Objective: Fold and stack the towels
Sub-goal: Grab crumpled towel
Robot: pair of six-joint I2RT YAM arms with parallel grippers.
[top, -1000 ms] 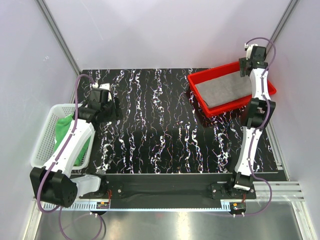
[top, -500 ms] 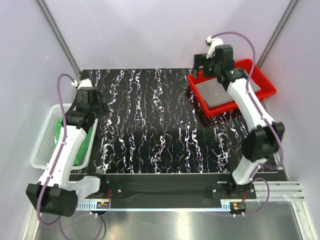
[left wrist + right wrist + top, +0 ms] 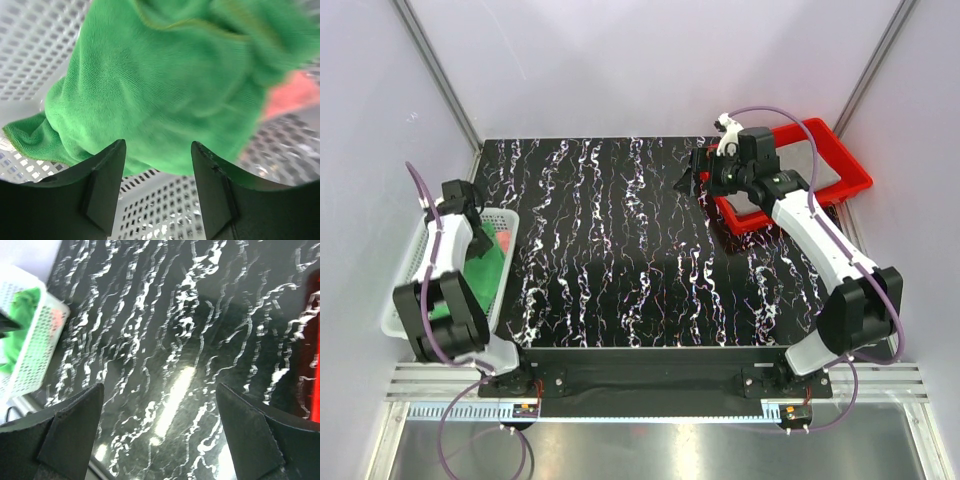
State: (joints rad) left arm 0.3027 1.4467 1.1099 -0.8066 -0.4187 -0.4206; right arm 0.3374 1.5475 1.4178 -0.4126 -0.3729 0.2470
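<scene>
The bright green towel point(image 3: 160, 85) lies bunched in the white lattice basket point(image 3: 165, 210), with the pink towel point(image 3: 295, 95) beside it. Both also show in the top view, green point(image 3: 485, 268) and pink point(image 3: 505, 242). My left gripper point(image 3: 157, 150) is open and empty just above the green towel's near edge, over the basket point(image 3: 470, 230). The grey towel point(image 3: 817, 165) lies flat in the red tray point(image 3: 855, 180), partly hidden by my right arm. My right gripper point(image 3: 688, 180) is open and empty above the table, left of the tray. The pale blue-white towel is out of view.
The basket point(image 3: 405, 290) stands at the table's left edge and the red tray at the back right. The black marbled table point(image 3: 630, 250) lies between them. In the right wrist view the basket point(image 3: 35, 355) is at left and the tray's edge point(image 3: 315, 390) at right.
My left gripper has swung left from the table's edge to over the basket. My right gripper has moved from behind the tray, across it, to the table left of it.
</scene>
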